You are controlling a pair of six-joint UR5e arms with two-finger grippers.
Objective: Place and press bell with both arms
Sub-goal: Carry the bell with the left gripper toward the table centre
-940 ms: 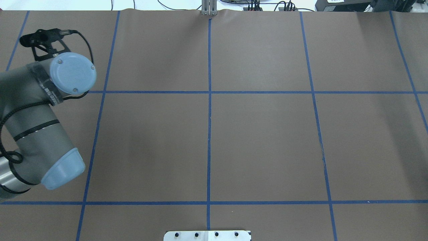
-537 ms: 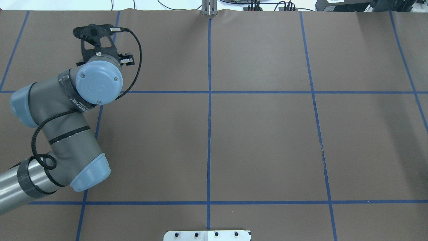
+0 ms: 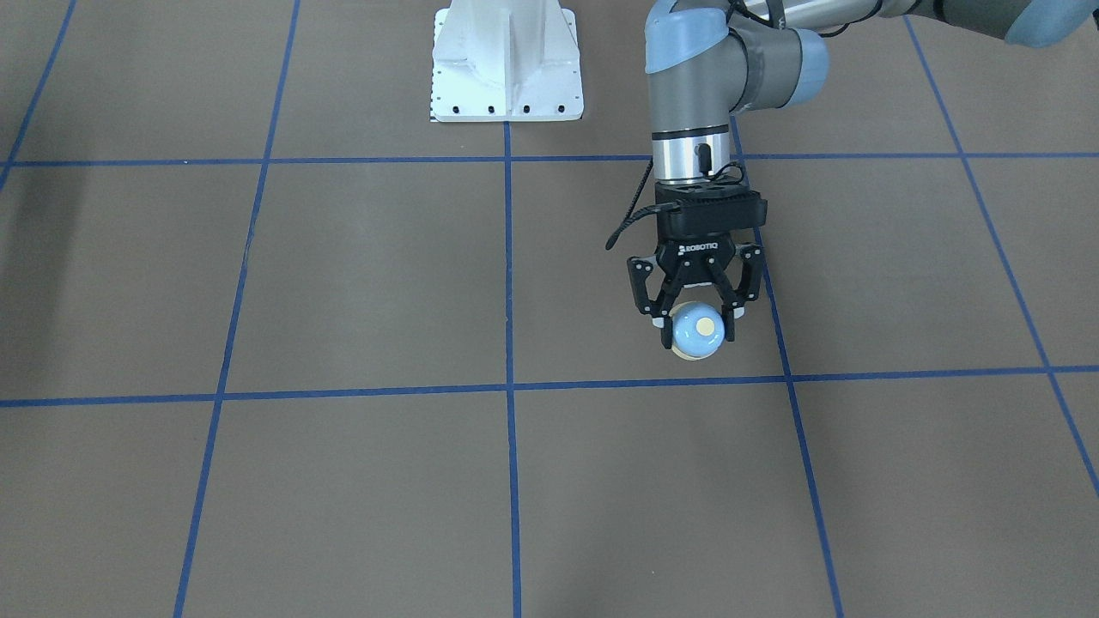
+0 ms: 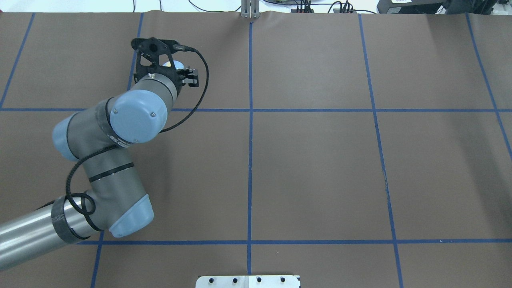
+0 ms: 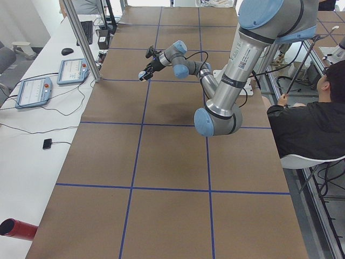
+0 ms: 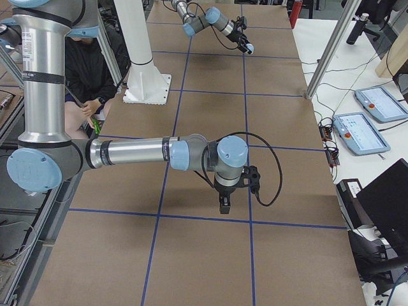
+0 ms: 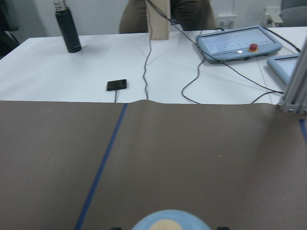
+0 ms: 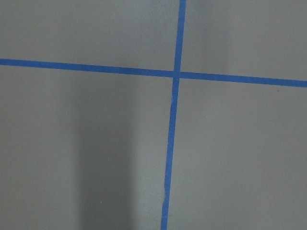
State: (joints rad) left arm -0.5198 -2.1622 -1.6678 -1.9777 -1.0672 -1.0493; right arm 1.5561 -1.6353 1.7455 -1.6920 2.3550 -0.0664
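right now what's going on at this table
The left gripper is shut on the small light-blue dome-shaped bell with a cream button, holding it over the brown paper-covered table, apparently not yet set down. The right gripper points down over another part of the table; open or shut, I cannot tell.

left wrist view's bottom edge cuts off the bell (image 7: pixel 168 219).

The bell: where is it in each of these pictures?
Front-facing: bell, right of centre.
Overhead: upper left.
Exterior left: far, upper middle.
Exterior right: top middle.
Left wrist: bottom edge.
Right wrist: not in it.
Landmark: the left hand holding it.
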